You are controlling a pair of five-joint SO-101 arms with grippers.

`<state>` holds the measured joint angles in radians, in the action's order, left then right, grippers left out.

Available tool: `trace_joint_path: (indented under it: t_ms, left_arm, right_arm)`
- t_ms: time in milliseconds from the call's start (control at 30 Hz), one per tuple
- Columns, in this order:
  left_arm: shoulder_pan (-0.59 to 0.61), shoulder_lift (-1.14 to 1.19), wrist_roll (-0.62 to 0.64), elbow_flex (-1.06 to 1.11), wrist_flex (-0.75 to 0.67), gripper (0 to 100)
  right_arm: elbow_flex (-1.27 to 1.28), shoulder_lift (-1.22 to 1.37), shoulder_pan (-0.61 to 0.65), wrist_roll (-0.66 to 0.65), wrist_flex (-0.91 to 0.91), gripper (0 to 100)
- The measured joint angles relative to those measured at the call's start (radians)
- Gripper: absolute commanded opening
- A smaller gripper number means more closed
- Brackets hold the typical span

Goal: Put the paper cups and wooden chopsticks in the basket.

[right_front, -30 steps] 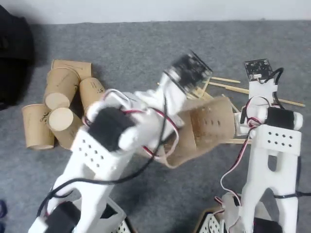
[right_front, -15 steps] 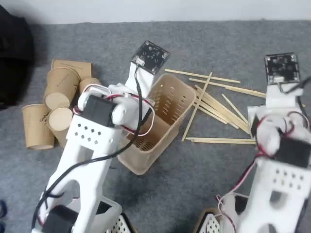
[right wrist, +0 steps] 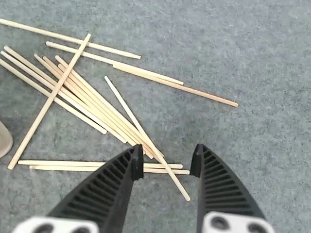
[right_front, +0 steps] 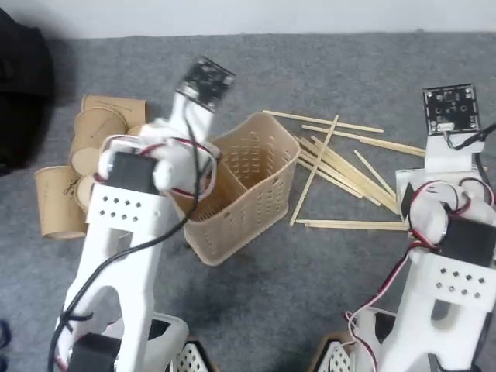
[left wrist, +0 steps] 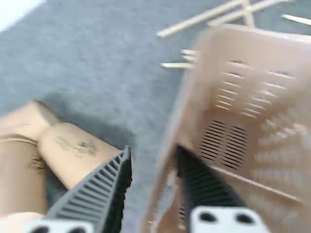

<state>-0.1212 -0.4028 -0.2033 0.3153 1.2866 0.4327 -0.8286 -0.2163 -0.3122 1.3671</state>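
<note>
The tan slotted basket rests tilted on the grey carpet, between the cups and the chopsticks. My left gripper is open and straddles the wall of the basket. One finger is inside against that wall. The other is outside, with carpet showing between it and the wall. Several paper cups lie heaped to the basket's left, and one cup lies close to the outer finger. Wooden chopsticks lie scattered to the basket's right. My right gripper hangs open above the near end of the chopsticks, holding nothing.
A black bag sits at the far left edge, behind the cups. A pale wall strip runs along the back. Bare carpet lies between the two arm bases, in front of the basket.
My left arm swung left with the basket, from above the chopsticks to beside the cups, and the basket came down onto the carpet. My right arm rose, then kept still.
</note>
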Motion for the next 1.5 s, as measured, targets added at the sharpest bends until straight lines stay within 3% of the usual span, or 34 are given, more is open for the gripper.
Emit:
trace_joint_path:
  t_ms: [267, 467, 700, 900, 1167, 1300, 1500]
  left_arm:
    - [0.017, -0.003, -0.353, 0.087, -0.18, 26]
    - [0.017, -0.017, -0.404, 0.124, -0.259, 26]
    - [-0.015, -0.126, -0.417, 0.091, -0.011, 26]
    - [-0.021, -0.338, -0.417, 0.057, 0.1, 26]
    - [0.275, -0.443, -0.414, 0.034, 0.143, 26]
    - [0.442, -0.451, -0.348, 0.037, 0.144, 26]
    - [0.611, -0.454, -0.288, 0.276, 0.155, 26]
  right_arm:
    - [0.0, 0.003, 0.0, -0.002, 0.0, 18.0]
    - [0.0, 0.003, 0.026, -0.025, 0.003, 18.0]
    - [0.0, 0.003, 0.031, -0.034, 0.003, 18.0]
    - [0.0, 0.003, 0.035, -0.034, 0.003, 18.0]
    - [0.049, 0.003, 0.037, -0.043, -0.02, 18.0]
    - [0.058, 0.005, 0.037, -0.043, -0.029, 18.0]
    - [0.058, 0.009, 0.037, -0.043, -0.029, 18.0]
